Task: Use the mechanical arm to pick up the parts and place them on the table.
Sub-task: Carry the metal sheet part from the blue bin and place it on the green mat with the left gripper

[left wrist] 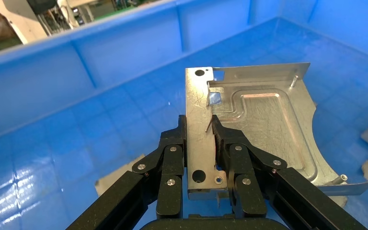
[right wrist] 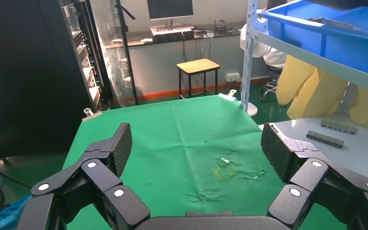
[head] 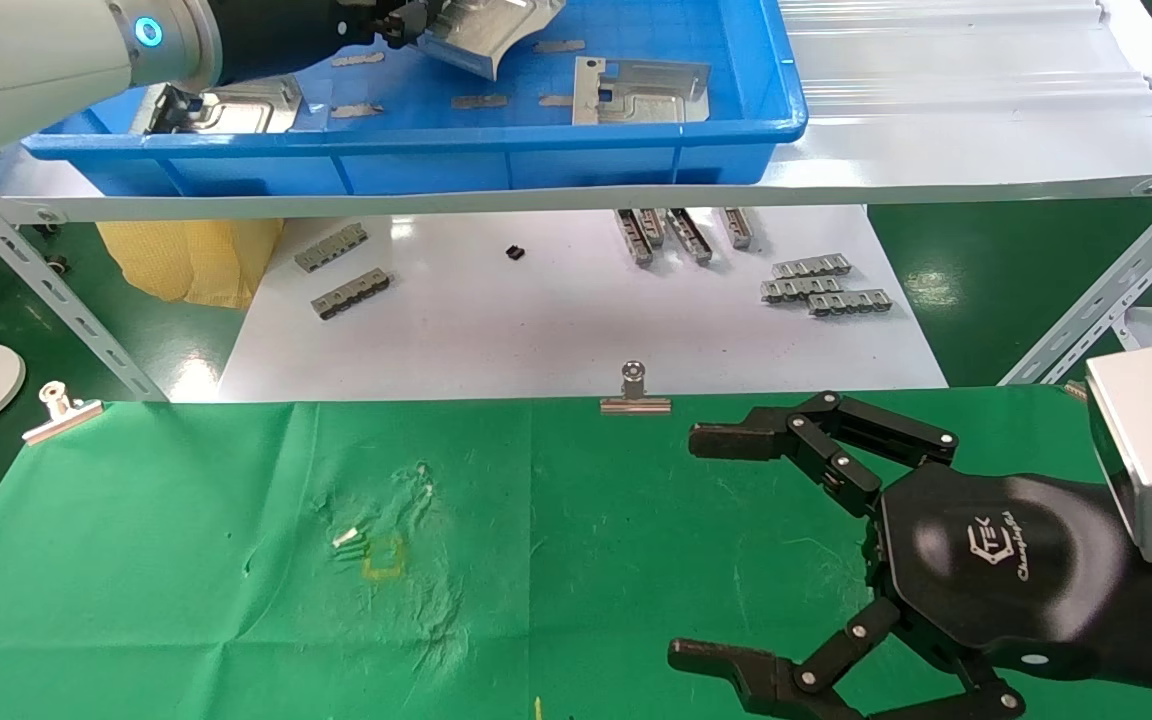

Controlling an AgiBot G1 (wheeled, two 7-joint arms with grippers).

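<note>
My left gripper [head: 406, 25] is inside the blue tray [head: 576, 150] on the shelf, shut on the flange of a shiny silver part [head: 486, 35] and holding it tilted above the tray floor. The left wrist view shows both fingers [left wrist: 172, 153] clamped on that part's [left wrist: 263, 120] flat edge strip. Two more parts lie in the tray, one at its left [head: 236, 108] and one at its right [head: 641, 92]. My right gripper [head: 706, 545] is open and empty, high over the green table [head: 186, 560]. The table's yellow mark [head: 383, 560] also shows in the right wrist view [right wrist: 224, 172].
Small grey toothed strips [head: 351, 293] lie on the white board [head: 536, 330] below the shelf and in the tray. Silver binder clips [head: 634, 392] hold the cloth's far edge. A slanted shelf strut [head: 46, 290] stands at the left, another [head: 1106, 300] at the right.
</note>
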